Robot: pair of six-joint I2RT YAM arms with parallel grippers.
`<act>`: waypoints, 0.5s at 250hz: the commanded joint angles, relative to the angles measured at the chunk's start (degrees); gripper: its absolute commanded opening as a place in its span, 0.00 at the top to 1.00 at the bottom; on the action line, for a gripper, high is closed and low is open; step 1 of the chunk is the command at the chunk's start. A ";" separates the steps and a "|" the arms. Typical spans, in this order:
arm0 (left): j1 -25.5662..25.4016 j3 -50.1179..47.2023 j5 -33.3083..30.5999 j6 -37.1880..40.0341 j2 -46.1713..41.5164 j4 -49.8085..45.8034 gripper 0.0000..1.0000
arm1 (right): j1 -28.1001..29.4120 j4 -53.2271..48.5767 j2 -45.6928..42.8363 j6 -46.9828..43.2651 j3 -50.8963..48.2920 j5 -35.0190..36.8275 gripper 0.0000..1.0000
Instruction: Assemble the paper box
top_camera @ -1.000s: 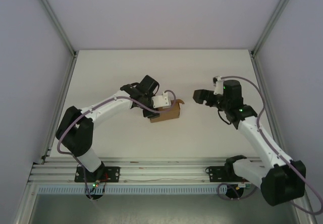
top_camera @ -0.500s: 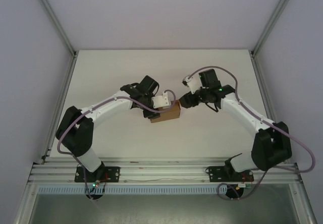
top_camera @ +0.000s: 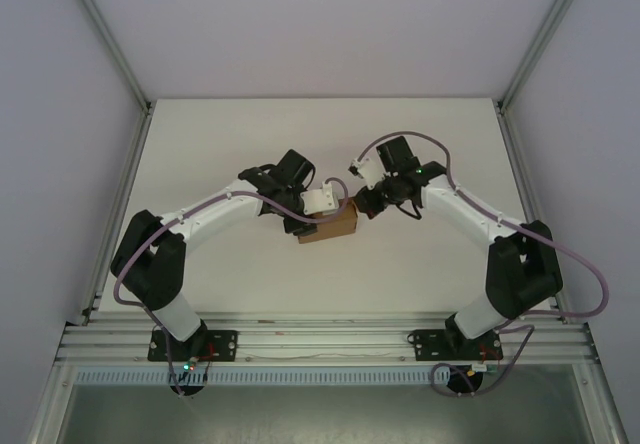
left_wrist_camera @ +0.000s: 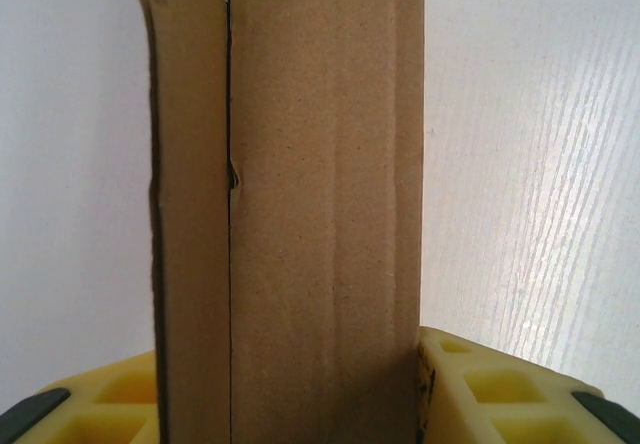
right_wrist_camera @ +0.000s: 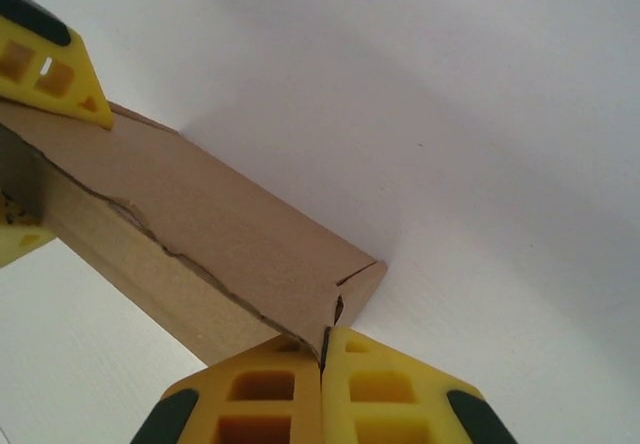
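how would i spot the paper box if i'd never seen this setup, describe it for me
Start from the white table and look near its middle. There sits the paper box, a long, slim cardboard sleeve that the left gripper holds between its yellow fingers, with the right gripper shut at its end corner. Its brown kraft colour is the one dark patch on the white surface.

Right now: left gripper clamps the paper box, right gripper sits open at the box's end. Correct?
Not quite: the right gripper is shut, its fingers pressed together at the end corner of the paper box, as the right wrist view shows. The left gripper does clamp the box.
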 commanded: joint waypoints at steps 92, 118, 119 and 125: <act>0.12 0.17 0.09 -2.91 2.12 3.02 0.51 | 5.67 13.40 -4.71 35.26 -8.76 11.87 1.00; 0.12 0.35 -0.07 -3.08 2.14 2.84 0.51 | 5.71 14.30 -4.46 31.59 -10.65 16.00 1.00; 0.12 0.38 -0.11 -3.07 2.17 2.85 0.51 | 5.69 14.36 -4.46 31.35 -10.82 16.11 1.00; 0.11 0.39 -0.17 -3.19 2.12 2.83 0.50 | 5.69 14.69 -4.59 30.43 -11.46 17.33 1.00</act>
